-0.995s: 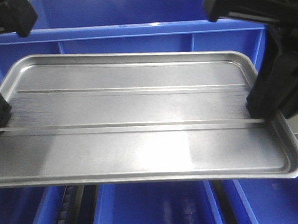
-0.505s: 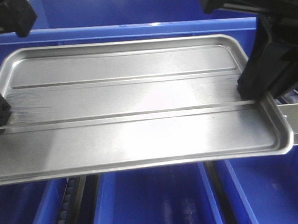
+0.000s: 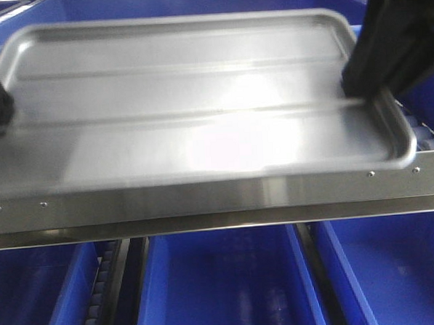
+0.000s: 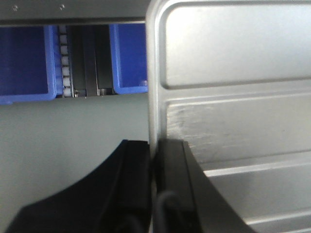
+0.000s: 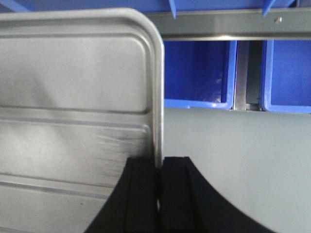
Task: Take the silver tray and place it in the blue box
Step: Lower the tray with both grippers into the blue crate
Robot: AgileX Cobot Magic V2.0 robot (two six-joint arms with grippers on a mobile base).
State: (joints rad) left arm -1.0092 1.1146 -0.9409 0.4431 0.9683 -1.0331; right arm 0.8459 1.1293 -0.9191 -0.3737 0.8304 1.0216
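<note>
- The left gripper (image 4: 155, 154) pinches one short-side rim of the silver tray (image 4: 233, 97), a large, shiny rectangular metal tray with rounded corners. One black finger sits on each face of the rim.
- The right gripper (image 5: 159, 170) clamps the opposite short rim in the same way.
- The tray hangs roughly level between the two grippers, above a brushed-metal rail (image 3: 204, 199) and lower blue bins (image 3: 223, 286).
- The bright-blue plastic blue box (image 3: 194, 0) shows beyond both grippers, past the tray's far long edge.
</note>
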